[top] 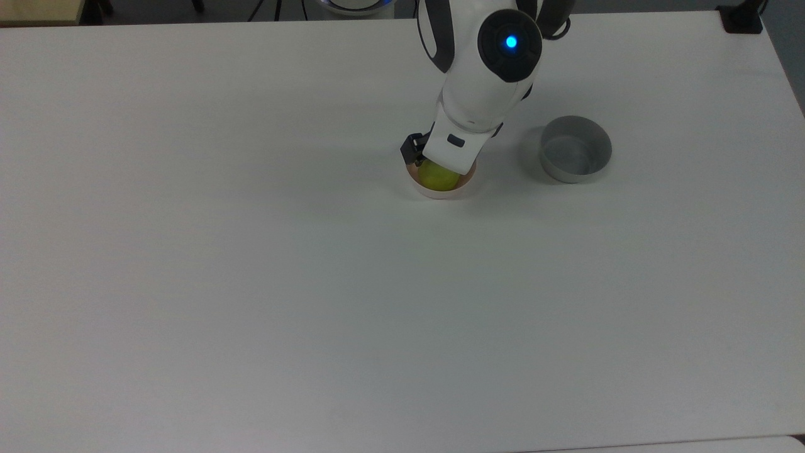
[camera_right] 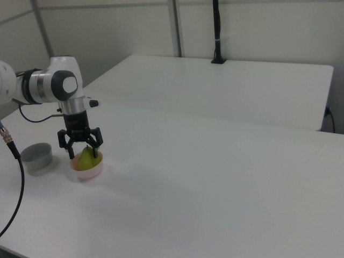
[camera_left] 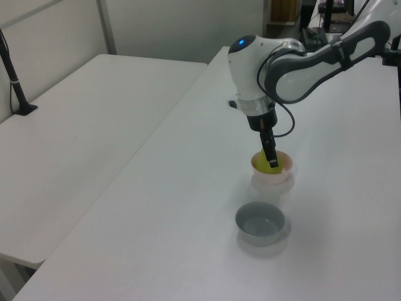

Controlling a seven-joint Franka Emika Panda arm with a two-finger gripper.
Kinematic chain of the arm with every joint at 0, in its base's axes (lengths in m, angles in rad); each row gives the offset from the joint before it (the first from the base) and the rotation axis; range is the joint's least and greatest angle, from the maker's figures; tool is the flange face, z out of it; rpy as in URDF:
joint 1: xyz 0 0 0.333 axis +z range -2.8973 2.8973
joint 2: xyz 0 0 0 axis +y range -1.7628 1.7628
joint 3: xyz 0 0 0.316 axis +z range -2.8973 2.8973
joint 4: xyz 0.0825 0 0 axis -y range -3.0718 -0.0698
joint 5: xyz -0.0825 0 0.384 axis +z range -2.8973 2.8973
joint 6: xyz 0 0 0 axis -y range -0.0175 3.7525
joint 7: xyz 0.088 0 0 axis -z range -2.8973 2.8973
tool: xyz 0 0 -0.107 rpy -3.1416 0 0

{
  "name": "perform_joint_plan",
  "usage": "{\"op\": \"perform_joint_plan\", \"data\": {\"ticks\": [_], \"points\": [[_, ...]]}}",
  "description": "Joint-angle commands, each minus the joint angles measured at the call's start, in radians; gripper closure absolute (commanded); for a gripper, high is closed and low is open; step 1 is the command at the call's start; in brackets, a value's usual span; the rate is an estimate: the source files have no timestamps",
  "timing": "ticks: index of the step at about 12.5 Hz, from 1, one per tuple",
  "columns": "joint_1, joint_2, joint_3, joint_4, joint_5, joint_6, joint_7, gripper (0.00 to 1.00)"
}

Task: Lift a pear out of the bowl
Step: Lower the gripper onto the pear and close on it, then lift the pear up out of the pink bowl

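We see bare table [top: 251, 283] all around the bowl [camera_right: 86, 171], upper centre of the top view. Our gripper [camera_right: 81, 154] hangs spread wide, fingers down either side of the pear [camera_right: 87, 157].

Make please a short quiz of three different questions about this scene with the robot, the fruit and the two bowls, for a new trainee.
1. True or false: the pear lies in the grey bowl.
2. In the right view, how do the gripper fingers stand? A) spread on both sides of the pear B) high above the table C) inside the grey bowl
3. Fill in: the pear sits in the ____ bowl.

Key: 1 false; 2 A; 3 pink.
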Motion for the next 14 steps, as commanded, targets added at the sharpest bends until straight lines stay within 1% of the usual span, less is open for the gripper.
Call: {"op": "perform_joint_plan", "data": {"ticks": [1,2,4,5,7,9,11,13,14], "points": [[0.024,0.004,-0.012,-0.054,-0.022,0.093,-0.021,0.23],[0.024,0.006,-0.012,-0.054,-0.023,0.093,-0.024,0.34],[0.023,0.001,-0.012,-0.048,-0.017,0.093,-0.039,0.79],[0.023,-0.008,-0.012,-0.048,-0.017,0.085,-0.046,0.82],[0.012,-0.057,-0.012,-0.043,-0.01,0.055,-0.079,0.82],[-0.008,-0.118,-0.016,-0.004,-0.004,-0.016,-0.105,0.82],[-0.046,-0.166,-0.015,0.017,0.033,-0.063,-0.144,0.82],[-0.08,-0.203,-0.012,0.024,0.035,-0.108,-0.159,0.82],[-0.098,-0.204,-0.01,0.024,0.035,-0.117,-0.164,0.82]]}}
